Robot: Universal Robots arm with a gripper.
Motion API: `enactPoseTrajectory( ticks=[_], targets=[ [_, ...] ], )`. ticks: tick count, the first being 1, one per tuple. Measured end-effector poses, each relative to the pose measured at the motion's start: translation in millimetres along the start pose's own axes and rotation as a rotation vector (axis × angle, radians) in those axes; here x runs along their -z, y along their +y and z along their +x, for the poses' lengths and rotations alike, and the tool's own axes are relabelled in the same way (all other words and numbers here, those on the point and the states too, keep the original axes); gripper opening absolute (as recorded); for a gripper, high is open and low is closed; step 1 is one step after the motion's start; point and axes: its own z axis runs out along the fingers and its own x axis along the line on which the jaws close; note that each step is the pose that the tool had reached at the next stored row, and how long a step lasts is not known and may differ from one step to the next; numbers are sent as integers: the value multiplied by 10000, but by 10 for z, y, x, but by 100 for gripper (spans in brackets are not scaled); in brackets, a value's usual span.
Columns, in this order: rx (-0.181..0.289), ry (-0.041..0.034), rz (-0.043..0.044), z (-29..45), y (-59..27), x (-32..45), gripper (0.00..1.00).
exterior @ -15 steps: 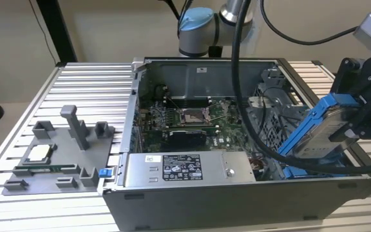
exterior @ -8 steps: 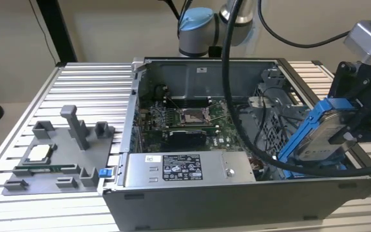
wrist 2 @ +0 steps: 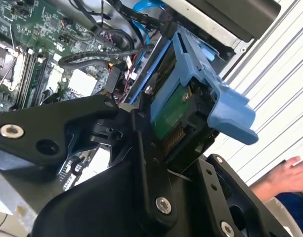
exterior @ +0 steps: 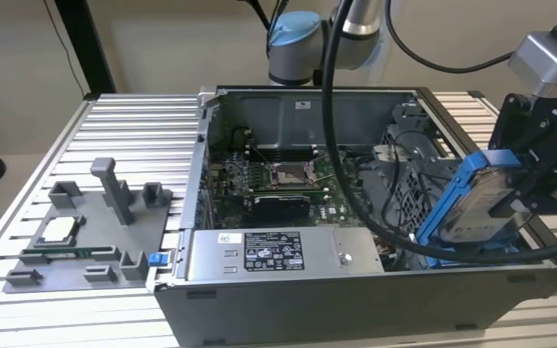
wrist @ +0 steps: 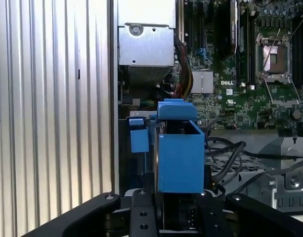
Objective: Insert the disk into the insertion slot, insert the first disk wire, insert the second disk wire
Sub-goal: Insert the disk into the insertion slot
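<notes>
- As the exterior view runs from its left, a grey fixture tray [exterior: 75, 243] comes first. It sits at the tabletop's [exterior: 143, 123] left edge, well apart from the work, and looks like a parking spot for parts, out of the arm's way.
- An open computer case [exterior: 356, 304] takes the tabletop's middle, open side up so the arm can reach in from above. The power-supply box [exterior: 273, 254] lies along its front wall, with the motherboard [exterior: 278, 181] behind.
- The disk [exterior: 474, 203] is at the case's front right corner. It is tilted, lower end down inside the case and upper end above the rim. It is not seated.
- The insertion slot [exterior: 467, 255] shows as blue rails just under the disk's lower end; I cannot tell whether they touch. The tilt seems meant to line the carrier up with those rails.
- The gripper [exterior: 522, 192] is clamped on the disk's upper end. Both wrist views show the blue carrier pinched between the fingers [wrist 2: 146, 148]. The high grip leaves the lower end free to enter.
- A blue wire [wrist 2: 141, 15] loops in the case beyond the disk, its ends hidden.
- A person's hand [wrist 2: 289, 175] is over the slats outside the case.
</notes>
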Motion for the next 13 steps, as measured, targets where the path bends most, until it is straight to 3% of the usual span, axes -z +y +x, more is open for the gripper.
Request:
enactPoseTrajectory(
  ticks=[4,8,13],
  targets=[
    [-16,99,-66,-9,1,3,0],
    [-25,218,-69,-34,0,-26,0],
    [-31,221,-119,-57,-1,-47,0]
  ],
)
